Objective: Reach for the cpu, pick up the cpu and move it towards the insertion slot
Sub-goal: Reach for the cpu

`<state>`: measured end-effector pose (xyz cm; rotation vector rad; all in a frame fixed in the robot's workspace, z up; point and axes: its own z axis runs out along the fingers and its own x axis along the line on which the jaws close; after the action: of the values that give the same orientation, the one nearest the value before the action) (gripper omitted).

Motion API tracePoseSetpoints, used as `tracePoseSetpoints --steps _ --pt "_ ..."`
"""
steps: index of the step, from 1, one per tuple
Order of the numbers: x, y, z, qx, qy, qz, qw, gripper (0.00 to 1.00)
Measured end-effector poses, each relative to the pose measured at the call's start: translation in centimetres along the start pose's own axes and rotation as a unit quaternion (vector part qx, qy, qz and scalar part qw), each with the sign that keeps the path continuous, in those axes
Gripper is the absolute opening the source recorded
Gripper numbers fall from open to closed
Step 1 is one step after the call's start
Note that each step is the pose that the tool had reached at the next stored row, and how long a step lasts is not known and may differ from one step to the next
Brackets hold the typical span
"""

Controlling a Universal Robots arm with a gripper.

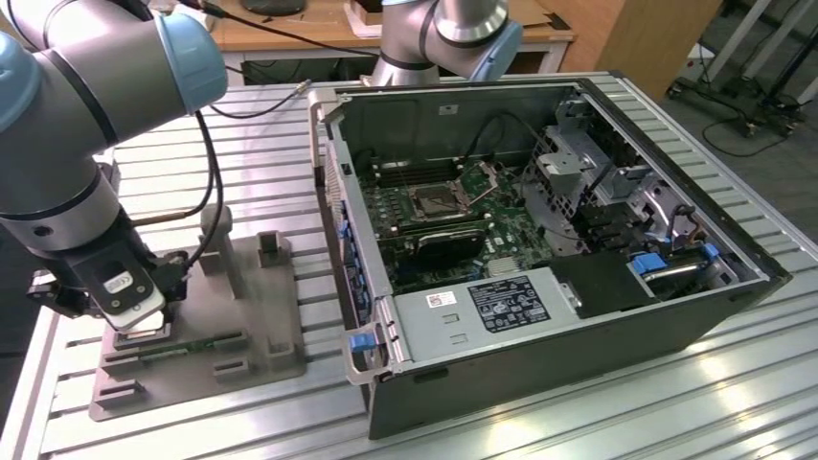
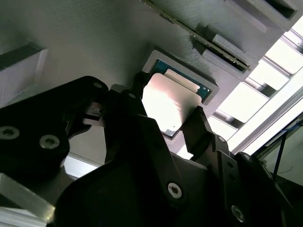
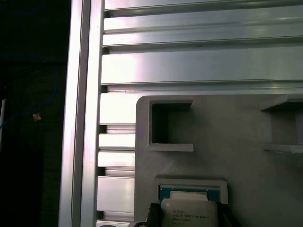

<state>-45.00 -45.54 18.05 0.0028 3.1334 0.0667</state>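
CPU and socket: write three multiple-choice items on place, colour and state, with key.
1. Where is the cpu? A in the tray's recess; B in mid-air; C on a shelf.
2. What colour is the board around the socket? A red; B green; C blue.
3. How is the socket's flap? A shut; B missing; C raised.
Key: 1 A: both wrist views show it seated there. 2 B: green in the exterior view. 3 C: it stands up beside the socket.
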Motion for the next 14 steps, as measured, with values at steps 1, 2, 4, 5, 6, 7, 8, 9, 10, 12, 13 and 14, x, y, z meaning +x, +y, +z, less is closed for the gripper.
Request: tracePoseSetpoints --steps 1,2,4,5,6,7,8,9,10,12,13,14 --pt "0.00 0.00 0.00 0.0000 0.0000 0.000 1.0000 0.59" --pt "0.00 0.00 0.01 0.0000 0.0000 0.000 1.0000 0.59" --pt "0.00 0.00 0.01 0.0001 0.0001 0.000 1.0000 0.54" --pt "0.00 0.00 0.01 0.0001 0.0001 0.000 1.0000 0.54" --pt "0.00 0.00 0.02 0.0000 0.0000 0.000 1.0000 0.54" --pt "0.00 0.00 0.02 0.0000 0.0000 0.000 1.0000 0.54" --pt "0.00 0.00 0.02 0.0000 0.0000 0.000 1.0000 0.54" --pt "0.00 0.00 0.02 0.0000 0.0000 0.000 1.0000 0.54" --pt "0.00 0.00 0.02 0.0000 0.0000 0.000 1.0000 0.54" --pt "-0.01 0.00 -0.01 -0.0002 -0.0002 0.000 1.0000 0.54" --pt "0.00 0.01 -0.07 -0.0001 -0.0001 0.000 1.0000 0.54" --pt "0.00 0.01 -0.13 -0.0001 0.0000 0.000 1.0000 0.54"
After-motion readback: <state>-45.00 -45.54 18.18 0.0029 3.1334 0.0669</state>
